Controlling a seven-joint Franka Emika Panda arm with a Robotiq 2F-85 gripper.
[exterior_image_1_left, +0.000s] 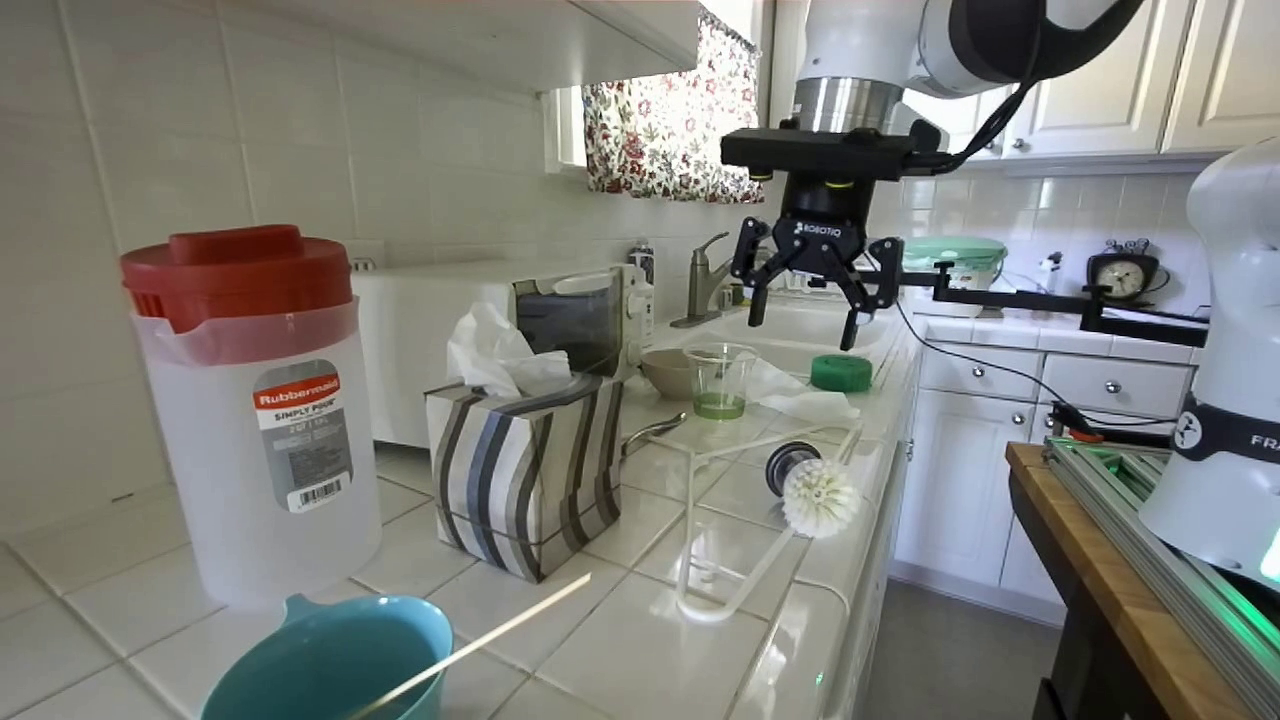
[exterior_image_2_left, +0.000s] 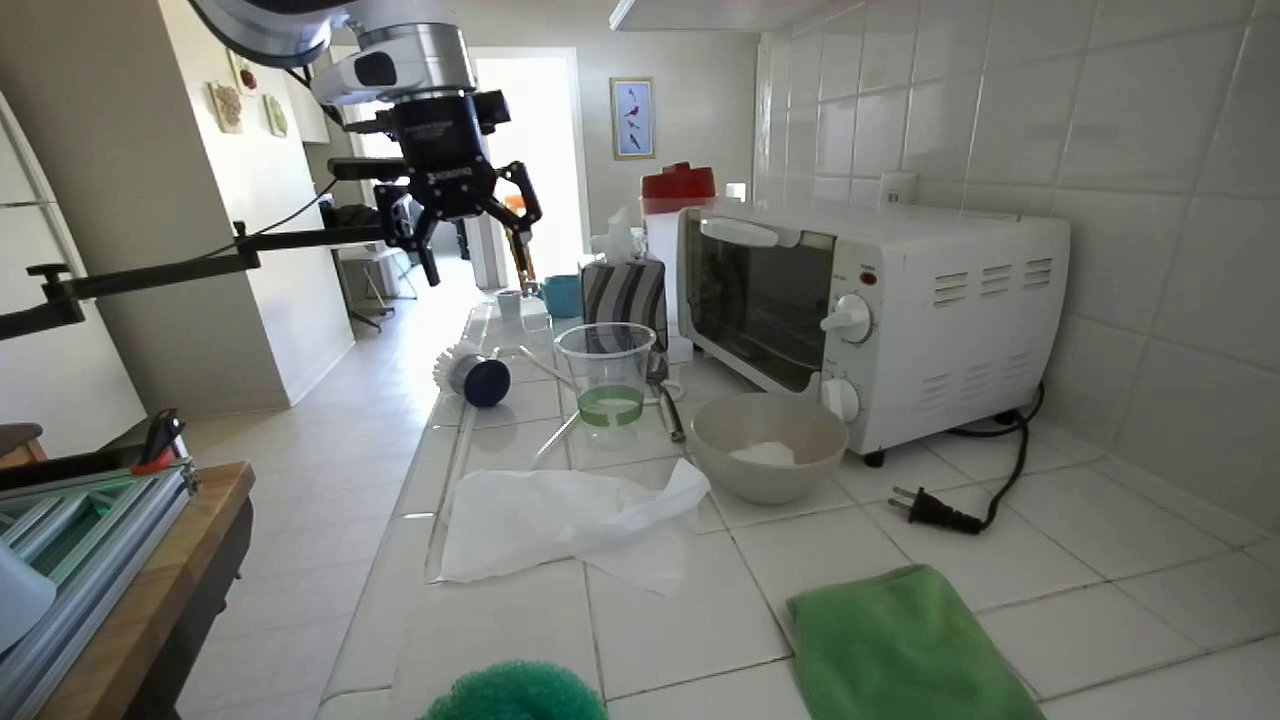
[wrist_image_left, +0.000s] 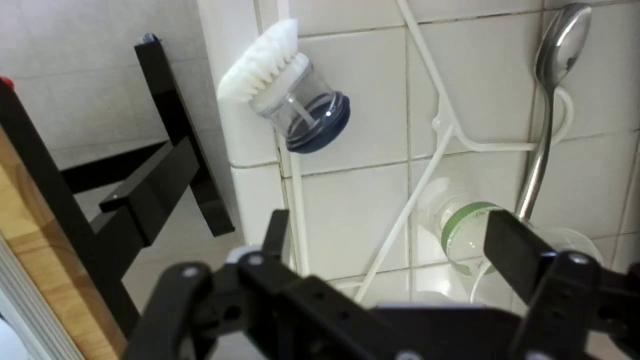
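Left of centre, near the top of the wrist view, I see the scrub brush (wrist_image_left: 300, 95) tipped on its side over one bar of the white hanger (wrist_image_left: 444, 120), which perhaps props it with its bristles toward the edge of the tiled counter (wrist_image_left: 350, 215). Across the bottom, my gripper (wrist_image_left: 389, 220) hangs above with its jaws spread wide, nothing between them. At lower right, partly behind it, the clear cup (wrist_image_left: 466, 240) stands upright, as both exterior views confirm. Farther right, the spoon (wrist_image_left: 546, 110) lies over the hanger's hook, its weight perhaps pinning that end.
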